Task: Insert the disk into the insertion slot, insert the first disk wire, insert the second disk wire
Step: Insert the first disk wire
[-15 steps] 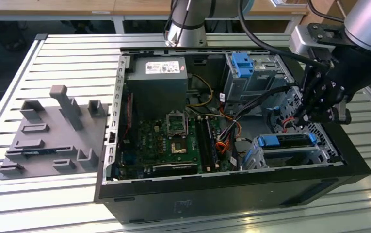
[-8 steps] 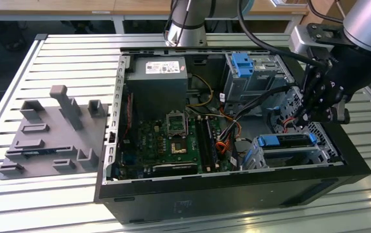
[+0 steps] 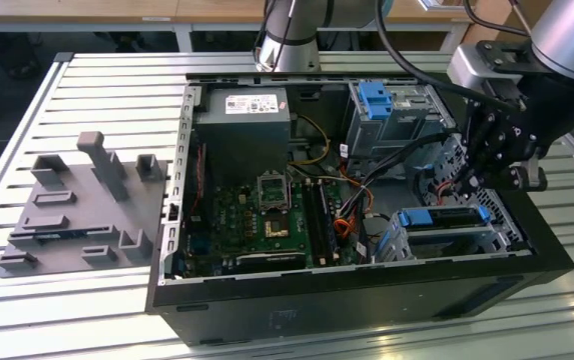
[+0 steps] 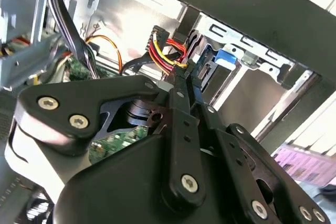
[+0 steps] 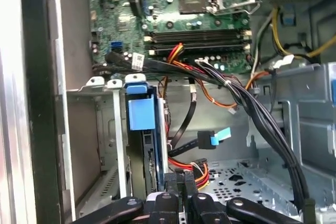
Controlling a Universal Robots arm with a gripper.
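Note:
The disk (image 3: 445, 217), in its blue caddy, sits inside the insertion slot (image 3: 512, 229), the perforated metal cage in the case's corner at the exterior view's right. Both wrist views show the caddy's blue tab (image 5: 140, 113) (image 4: 227, 56) between the cage walls (image 5: 100, 129). My gripper (image 3: 472, 186) (image 4: 182, 80) (image 5: 181, 184) hangs at the disk's rear edge, shut on a disk wire, a plug with red, yellow and black leads (image 4: 165, 51) (image 5: 190, 169). The plug is at the disk's connector edge (image 4: 202, 69); I cannot tell if it is seated. A second wire with a blue plug (image 5: 215, 139) hangs loose beside it.
A thick black cable bundle (image 5: 262, 114) crosses the case close to my gripper. The motherboard (image 3: 266, 217), power supply (image 3: 241, 112) and a taller grey bay with a blue bracket (image 3: 377, 97) fill the case. A grey fixture plate (image 3: 76, 202) lies at the exterior view's left.

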